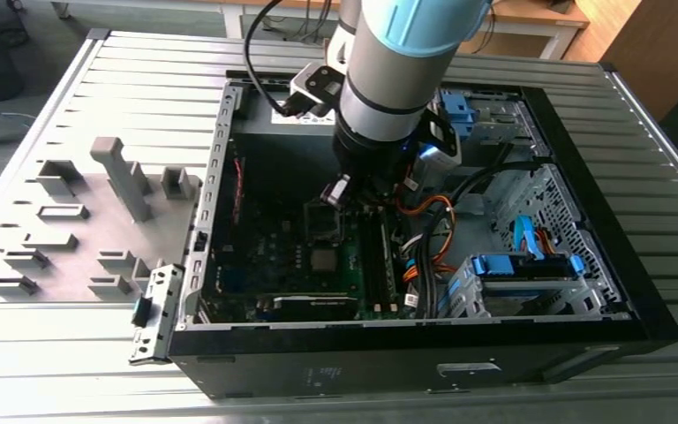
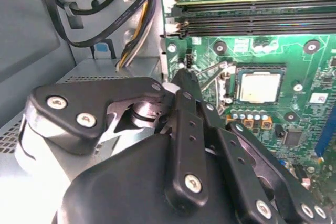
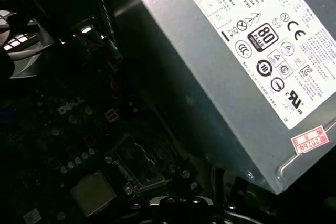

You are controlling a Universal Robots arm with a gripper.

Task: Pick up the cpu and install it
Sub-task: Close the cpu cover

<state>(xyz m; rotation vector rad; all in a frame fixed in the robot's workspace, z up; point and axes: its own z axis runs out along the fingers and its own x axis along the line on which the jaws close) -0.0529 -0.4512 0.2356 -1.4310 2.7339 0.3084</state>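
The gripper (image 2: 181, 77) fills the near foreground in the second wrist view, its black links converging to a tip, jaws seemingly pressed together and holding nothing; the cpu (image 2: 258, 87) lies flat in its socket on the motherboard (image 2: 315, 66), just beyond the tip; the retention lever (image 2: 210, 70) stands close by, so a low sweep could snag it or scrape the chip.

The grey power supply box (image 3: 220, 72) sits right beside the dark motherboard (image 3: 68, 145). The cpu (image 3: 93, 193) lies flat in its socket, near the metal retention bracket (image 3: 134, 163).
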